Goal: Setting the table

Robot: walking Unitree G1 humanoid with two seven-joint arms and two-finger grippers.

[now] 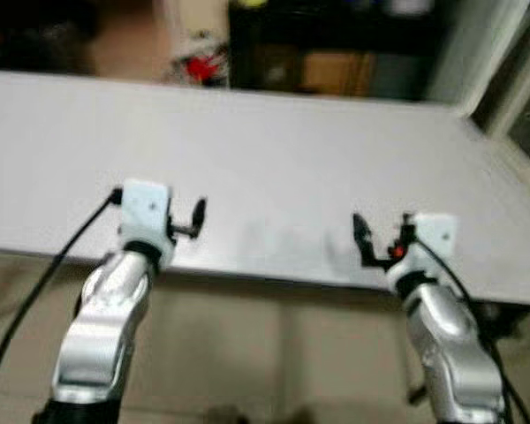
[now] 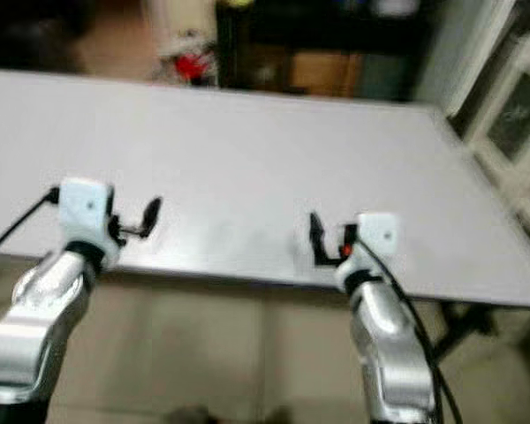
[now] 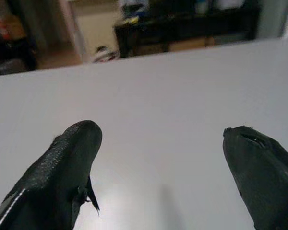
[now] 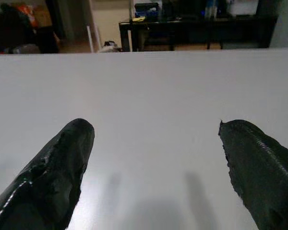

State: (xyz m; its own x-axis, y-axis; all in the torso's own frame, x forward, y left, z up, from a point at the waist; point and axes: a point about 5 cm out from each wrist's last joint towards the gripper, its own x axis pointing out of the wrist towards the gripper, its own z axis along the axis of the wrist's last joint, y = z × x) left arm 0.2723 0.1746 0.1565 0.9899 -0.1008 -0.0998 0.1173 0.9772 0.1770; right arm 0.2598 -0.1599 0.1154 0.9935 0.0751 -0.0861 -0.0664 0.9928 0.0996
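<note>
Bench (image 1: 274, 159): pale grey top, wide and bare across all that showed; near edge ran just under both wrists. Taken as the landmark for what follows.

Room past the bench: a dark shelf unit (image 1: 336, 44) beyond the far edge, with a red object (image 1: 203, 66) on the floor beside it, too blurred to name. A white-framed door or window (image 2: 512, 106) stood off the bench's right end.

Left arm: silver, raised from below the near edge. Left gripper (image 1: 187, 221) hovered just over the near edge, left of the bench's middle; jaws stood wide apart, holding nothing. In the left wrist view the two black fingers (image 3: 62, 167) pointed across the bare top toward the far edge.

Right arm: likewise raised. Right gripper (image 1: 382, 238) hovered over the near edge, right of middle; jaws wide, empty, fingers (image 4: 53, 172) aimed the same way.

Task's things: no plate, cutlery or cup lay anywhere on the bench, so no bearing from the jaws, long axis or nearer arm could be given.

Judgement: setting not begun; the tableware probably needs fetching from somewhere off the bench before either arm can work.
</note>
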